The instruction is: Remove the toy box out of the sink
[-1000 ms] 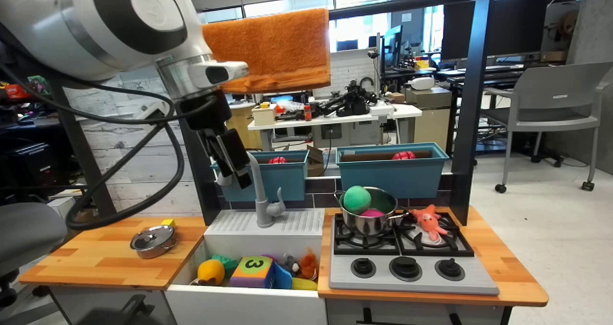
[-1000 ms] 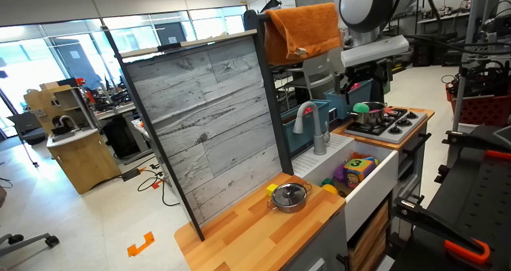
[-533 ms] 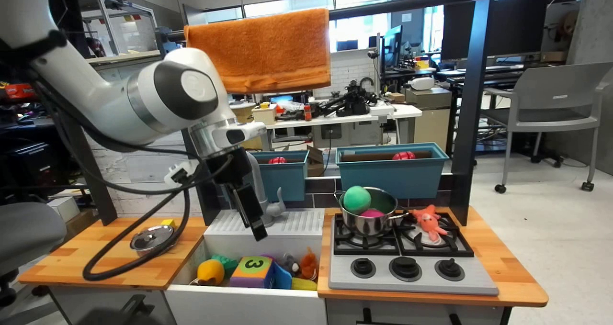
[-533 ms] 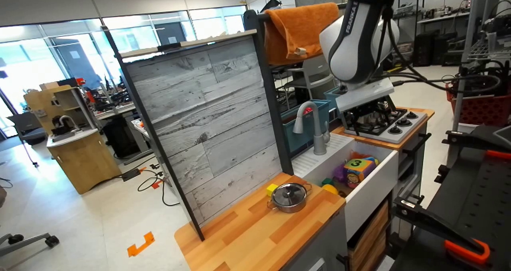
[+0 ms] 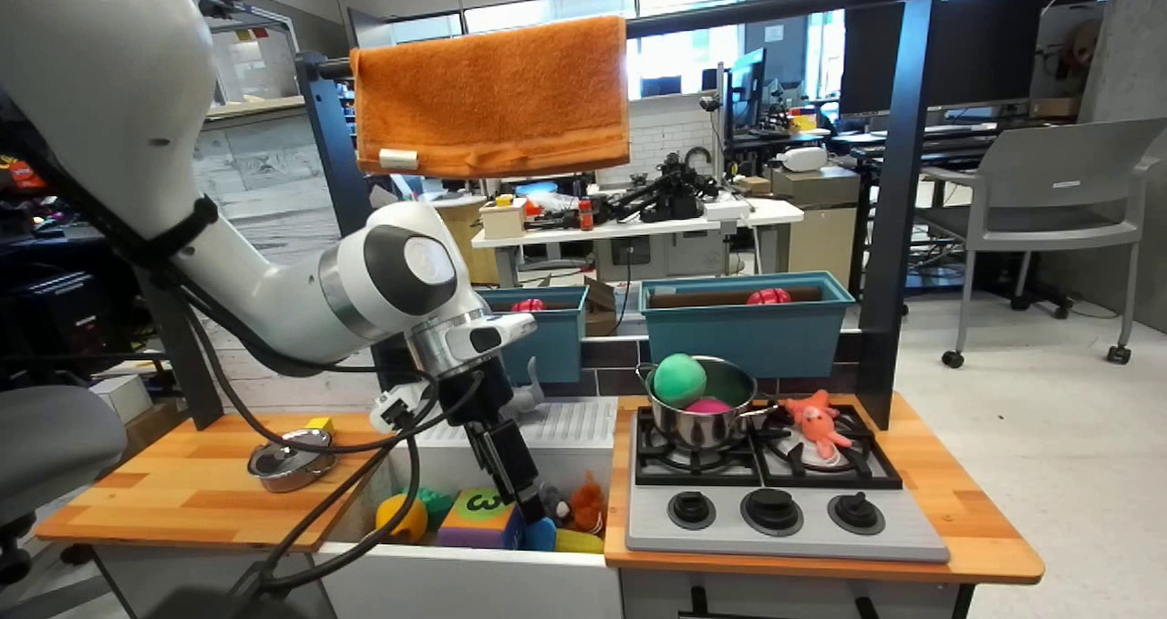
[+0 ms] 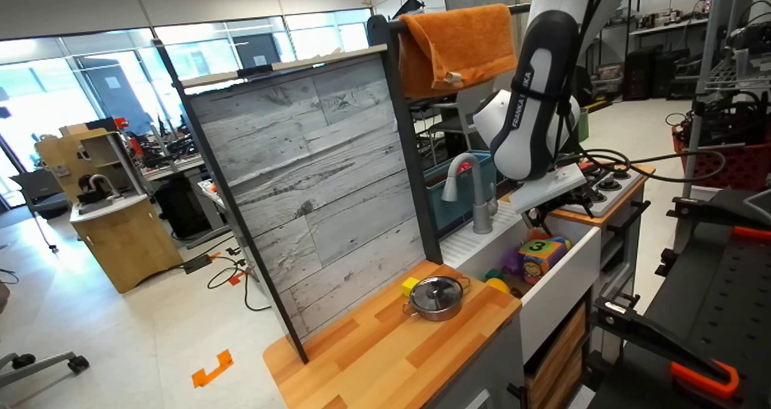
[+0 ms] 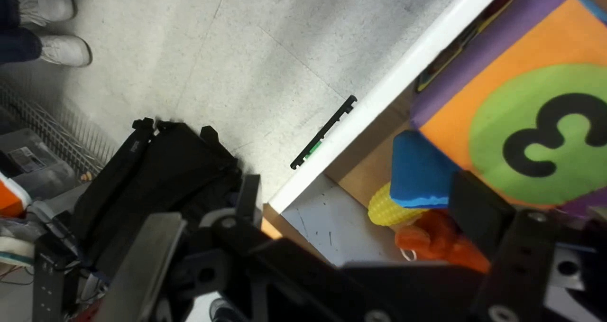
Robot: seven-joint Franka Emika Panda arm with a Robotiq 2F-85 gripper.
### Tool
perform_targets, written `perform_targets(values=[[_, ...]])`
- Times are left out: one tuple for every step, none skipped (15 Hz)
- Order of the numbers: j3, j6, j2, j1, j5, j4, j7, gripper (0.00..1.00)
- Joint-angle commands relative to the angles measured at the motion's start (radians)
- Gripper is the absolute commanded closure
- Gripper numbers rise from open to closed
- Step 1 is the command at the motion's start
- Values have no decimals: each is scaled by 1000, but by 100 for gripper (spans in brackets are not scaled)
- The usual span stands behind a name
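The toy box point(image 5: 483, 517) is a cube with a black 3 on a yellow-green circle. It lies in the white sink point(image 5: 465, 582) among other toys; it also shows in an exterior view point(image 6: 539, 255) and at the right of the wrist view point(image 7: 531, 123). My gripper point(image 5: 515, 500) points down into the sink, at the box's right side in that exterior view. In the wrist view my gripper point(image 7: 364, 204) is wide open with nothing held; the right fingertip point(image 7: 479, 213) overlaps the box's edge in the picture. Whether it touches cannot be told.
A blue toy point(image 7: 417, 170), a yellow corn toy point(image 7: 393, 208) and an orange plush point(image 7: 438, 239) lie beside the box. The grey faucet point(image 6: 476, 186) stands behind the sink. The stove point(image 5: 793, 519) holds a pot point(image 5: 702, 423). A lidded pan point(image 5: 290, 459) stands on the wooden counter.
My gripper has come down from above the faucet into the sink, in an exterior view also to the right. The toy box and other toys have not moved.
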Motion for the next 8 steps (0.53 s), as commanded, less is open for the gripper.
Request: perform_targets(values=[[0, -65, 129, 7, -5, 147, -6, 0], [5, -65, 153, 9, -7, 164, -14, 0], [7, -51, 173, 16, -13, 174, -21, 0], [9, -30, 183, 28, -23, 171, -31, 0], [13, -5, 179, 42, -33, 156, -46, 0], [17, 12, 170, 53, -45, 146, -59, 0], [26, 33, 146, 62, -51, 122, -76, 0], [34, 51, 135, 68, -52, 111, -94, 0]])
